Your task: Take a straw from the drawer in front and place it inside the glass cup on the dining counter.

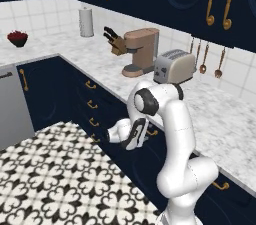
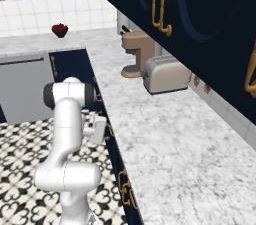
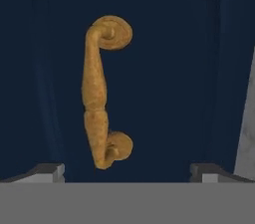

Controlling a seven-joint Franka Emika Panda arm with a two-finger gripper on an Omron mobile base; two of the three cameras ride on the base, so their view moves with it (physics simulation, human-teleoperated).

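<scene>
Brass handle (image 3: 103, 93) on closed navy drawer (image 3: 164, 68), centred just beyond the spread, empty pincer (image 3: 127, 170), lined up to straddle and pull.

Navy blue on the drawer (image 3: 164, 78) front, with a curved brass-gold handle (image 3: 102, 93). White with grey marbling on the desk (image 1: 220, 119). Black and white flower pattern on the floor (image 1: 55, 179). White with dark joints on the arm (image 1: 175, 134). Pinkish brown on the coffee machine (image 1: 140, 51) near the back edge of the desk, silver-grey on the toaster (image 1: 174, 66) beside it. Pale grey on the paper roll (image 1: 86, 22). Dark red in the black bowl (image 1: 18, 38) at the far corner. White on the wall tiles (image 1: 35, 11).
</scene>
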